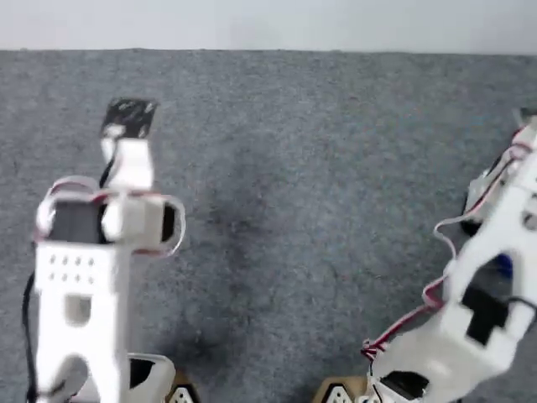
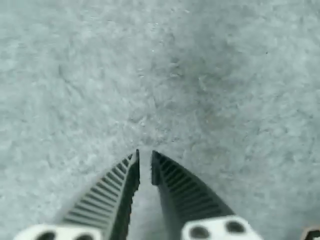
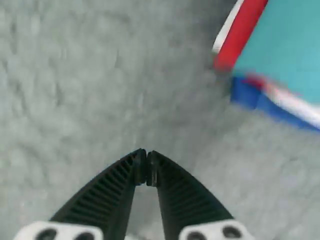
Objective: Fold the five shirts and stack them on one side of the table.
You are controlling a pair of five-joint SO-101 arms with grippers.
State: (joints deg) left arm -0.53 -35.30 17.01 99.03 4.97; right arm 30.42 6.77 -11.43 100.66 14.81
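Jaws of left gripper [image 2: 145, 161] are drawn nearly together, just a thin slit between the ribbed black tips, nothing pinched. They hang over bare grey mat [image 2: 210, 75] w/o clearly touching it. In the high view the left arm [image 1: 84, 277] rises from the near table edge on the left side, white links stacked upright, red and white wires looped round the wrist. Its dark gripper [image 1: 127, 117] points mostly down at the mat. Right gripper [image 3: 146, 167]: jaws pressed together, tips meeting, holding nothing, also over the mat and close to it. Right arm [image 1: 482, 285] is at the right side of the table, leaning diagonally out toward the right edge, wires trailing down to its base. Shirts [image 3: 280, 45] are near the right gripper's tips but apart from them: a folded pile w/ a teal one on top, a red and white edge [image 3: 239, 35] on one side and a blue layer [image 3: 257, 100] under it. Can't tell how many are in the pile. Pale wall [image 1: 268, 21] runs along the far edge of the mat.
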